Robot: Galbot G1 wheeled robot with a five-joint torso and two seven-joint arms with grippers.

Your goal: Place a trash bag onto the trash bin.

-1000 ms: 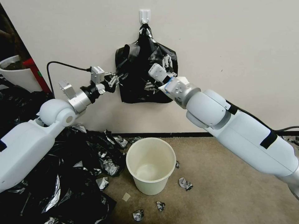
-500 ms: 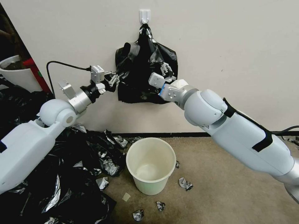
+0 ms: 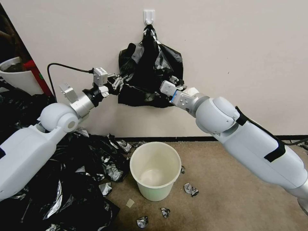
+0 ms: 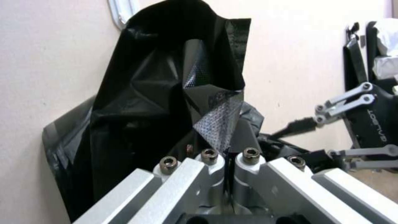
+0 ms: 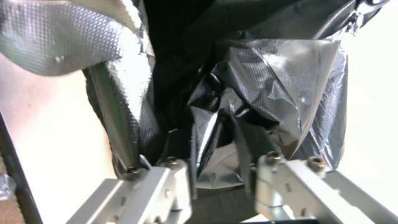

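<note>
The right claw (image 3: 175, 84) tips are buried in the trash bag (image 3: 150, 69) film at its 4 o'clock; black film pile (image 3: 48, 189) runs off the frame.

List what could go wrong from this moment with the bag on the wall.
1. The left pincer is shut on the trash bag's edge while its neck hangs knotted on the wall hook; pulling may tear the thin film.
2. The right pincer looks to bunch several folds, so extra layers may come away.

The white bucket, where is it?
In the head view the trash bin stands on the carpet below the hanging bags, right of the black plastic pile.
</note>
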